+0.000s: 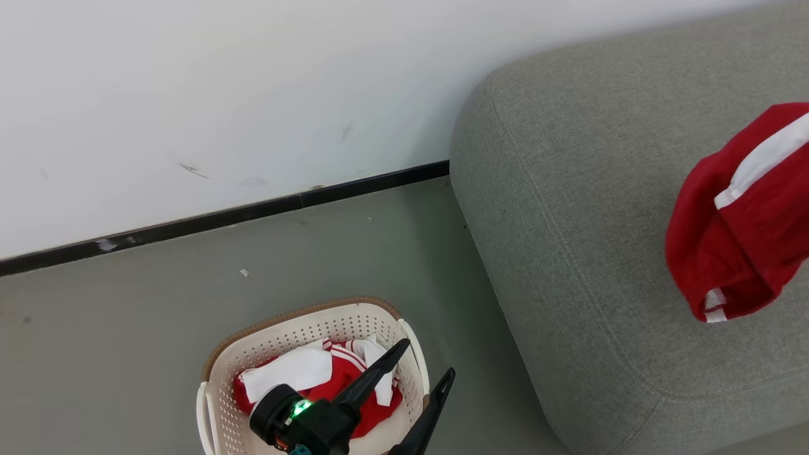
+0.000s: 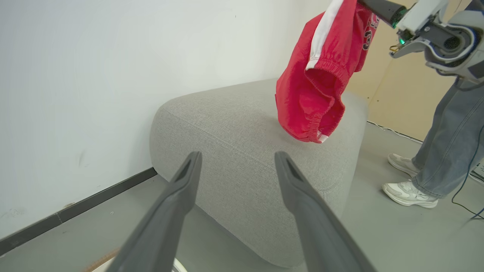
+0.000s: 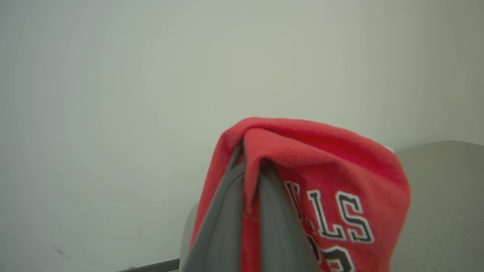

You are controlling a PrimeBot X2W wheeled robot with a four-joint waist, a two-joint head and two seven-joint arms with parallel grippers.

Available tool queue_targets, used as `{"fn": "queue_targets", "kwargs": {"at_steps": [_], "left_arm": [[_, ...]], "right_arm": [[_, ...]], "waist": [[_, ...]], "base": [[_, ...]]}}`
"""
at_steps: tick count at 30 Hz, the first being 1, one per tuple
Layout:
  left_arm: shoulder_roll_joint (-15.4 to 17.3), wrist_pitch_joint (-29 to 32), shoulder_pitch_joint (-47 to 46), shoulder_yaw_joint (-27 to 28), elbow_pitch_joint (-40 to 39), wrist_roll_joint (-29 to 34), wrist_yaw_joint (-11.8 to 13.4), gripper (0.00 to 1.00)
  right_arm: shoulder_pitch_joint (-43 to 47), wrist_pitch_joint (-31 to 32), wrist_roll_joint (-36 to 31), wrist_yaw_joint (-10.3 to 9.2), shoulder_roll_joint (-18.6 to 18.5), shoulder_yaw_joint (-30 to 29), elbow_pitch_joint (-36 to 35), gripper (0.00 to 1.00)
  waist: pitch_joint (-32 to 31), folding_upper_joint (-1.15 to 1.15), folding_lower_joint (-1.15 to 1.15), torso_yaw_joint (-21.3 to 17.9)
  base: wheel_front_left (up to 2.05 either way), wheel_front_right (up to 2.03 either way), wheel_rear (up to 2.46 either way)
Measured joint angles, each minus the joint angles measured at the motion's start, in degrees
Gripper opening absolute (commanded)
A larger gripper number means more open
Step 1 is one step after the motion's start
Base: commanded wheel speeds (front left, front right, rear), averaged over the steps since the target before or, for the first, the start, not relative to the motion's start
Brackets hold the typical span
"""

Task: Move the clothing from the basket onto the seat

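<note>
The cream basket (image 1: 221, 385) with a brown rim stands on the floor and holds red and white clothing (image 1: 344, 376). Above its right side hovers my left gripper (image 1: 425, 360), open and with nothing between its fingers; the left wrist view shows the left gripper (image 2: 238, 155) pointing at the grey seat (image 2: 234, 128). My right gripper (image 3: 251, 158) is shut on a second red garment (image 3: 332, 181) with white-edged lettering. That garment (image 1: 739, 221) hangs over the seat (image 1: 588, 189), its lower hem (image 2: 314, 136) at or just above the cushion.
A white wall with a black skirting board (image 1: 221, 218) runs behind the basket and the seat. A person's jeans-clad legs (image 2: 450, 143) and white sneakers (image 2: 410, 192) stand on the grey floor beyond the seat's far end, beside a black cable (image 2: 469, 189).
</note>
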Motion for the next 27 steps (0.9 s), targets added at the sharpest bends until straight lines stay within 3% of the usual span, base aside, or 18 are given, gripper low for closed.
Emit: {"fn": "queue_targets", "kwargs": {"at_steps": [9,17,27], "left_arm": [[-0.02,0.51,-0.2,-0.14,-0.03,0.34,0.0,1.0],[0.04,1.25,-1.03,-0.24,-0.2,0.43,0.0,1.0],[0.43,2.38,-1.46,-0.54,-0.68,0.94,0.0,1.0]], "right_arm": [[-2.76,0.0,4.13,0.0,-0.42,-5.04,2.71,0.0],[-6.61,0.09,12.55,-0.01,-0.55,-9.06,7.73,0.0],[-13.45,2.96,18.51,-0.01,-2.35,-13.39,13.99,0.0]], "waist": [[1.58,0.0,0.0,0.28],[3.48,0.0,0.0,0.79],[6.23,0.0,0.0,1.45]], "base": [[0.0,0.0,0.0],[0.0,0.0,0.0],[0.0,0.0,0.0]]}}
